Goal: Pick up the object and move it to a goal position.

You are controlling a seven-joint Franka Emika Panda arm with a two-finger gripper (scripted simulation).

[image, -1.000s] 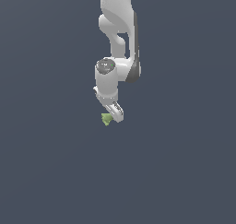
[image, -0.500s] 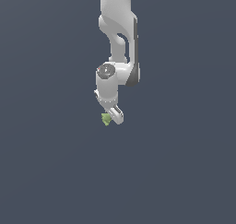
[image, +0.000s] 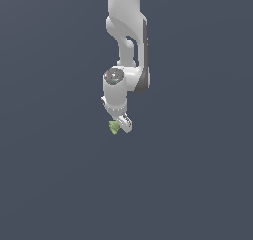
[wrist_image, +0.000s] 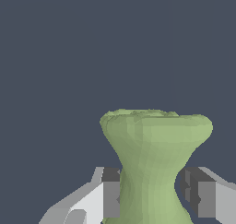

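Note:
The object [image: 114, 128] is a small olive-green lumpy thing with a narrow waist. In the exterior view it sits at the tip of my white gripper [image: 120, 126], which hangs down from the arm. In the wrist view the object [wrist_image: 154, 140] is in the space between my fingers, its flared end pointing away from the camera. My gripper [wrist_image: 152, 195] is open around the object's waist, with one dark pad [wrist_image: 111, 193] on each side. The object's near end is cut off by the frame edge.
A plain dark grey-blue surface [image: 59, 184] fills both views around the arm. No other object, container or edge shows.
The arm's wrist has sunk slightly and the gripper has tilted a little. The object stays between the fingers at almost the same place.

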